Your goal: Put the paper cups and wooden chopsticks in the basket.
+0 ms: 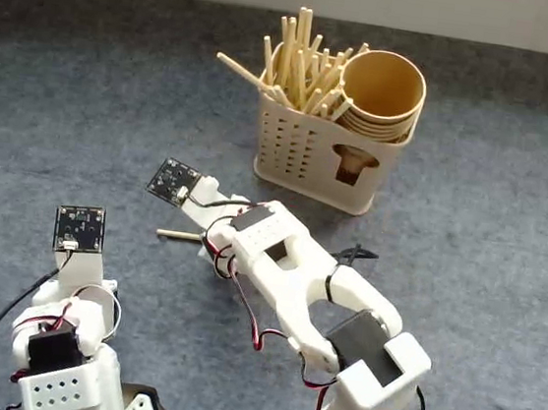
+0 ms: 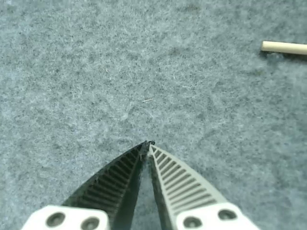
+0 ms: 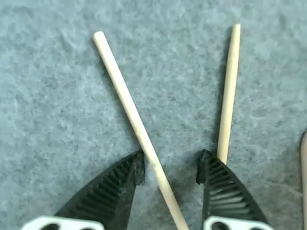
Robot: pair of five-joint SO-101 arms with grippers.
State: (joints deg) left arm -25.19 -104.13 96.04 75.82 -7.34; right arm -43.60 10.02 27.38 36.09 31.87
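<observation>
You're at the pickup: right gripper [image 3: 170, 167], jaws apart, straddles a pale wooden chopstick [image 3: 129, 103]; I'd close squarely next, while left gripper [image 2: 149, 143] has jaws together.

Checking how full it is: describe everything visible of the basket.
The basket is cream, plastic-looking and rectangular, with slotted walls and a cut-out handle hole. It stands upright on the grey carpet. Wooden chopsticks lean in one side; nested paper cups fill the other. Nothing else touches it.

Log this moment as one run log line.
right gripper open around loose chopstick | left gripper shut over carpet | basket holds cups and chopsticks
</observation>
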